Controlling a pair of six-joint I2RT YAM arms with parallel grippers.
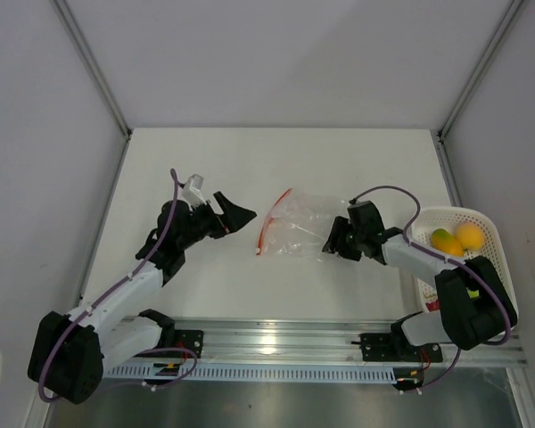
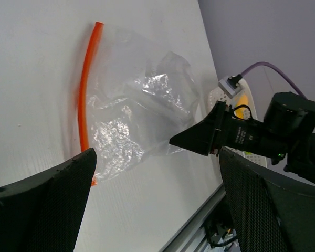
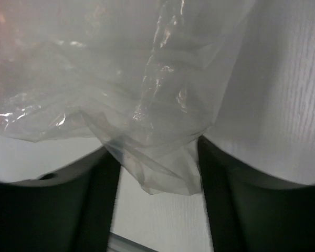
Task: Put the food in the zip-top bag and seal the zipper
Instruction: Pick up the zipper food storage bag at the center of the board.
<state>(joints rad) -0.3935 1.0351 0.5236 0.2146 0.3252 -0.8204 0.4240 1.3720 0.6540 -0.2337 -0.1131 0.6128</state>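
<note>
Boxed in on 3 sides by plain pale grey walls: back wall (image 1: 285, 53), left wall (image 1: 36, 160), right wall (image 1: 508, 116). Joined at the 2 far corners by slanting metal posts, left post (image 1: 94, 67) and right post (image 1: 481, 67). Floored by a white matte surface (image 1: 250, 169), finely ribbed up close. Edged at the near side by a silver rail (image 1: 294, 334) with a soft glare near its middle. Lit evenly, with only faint shadows. No telling whether the grey strip (image 1: 294, 406) below the rail is floor.
</note>
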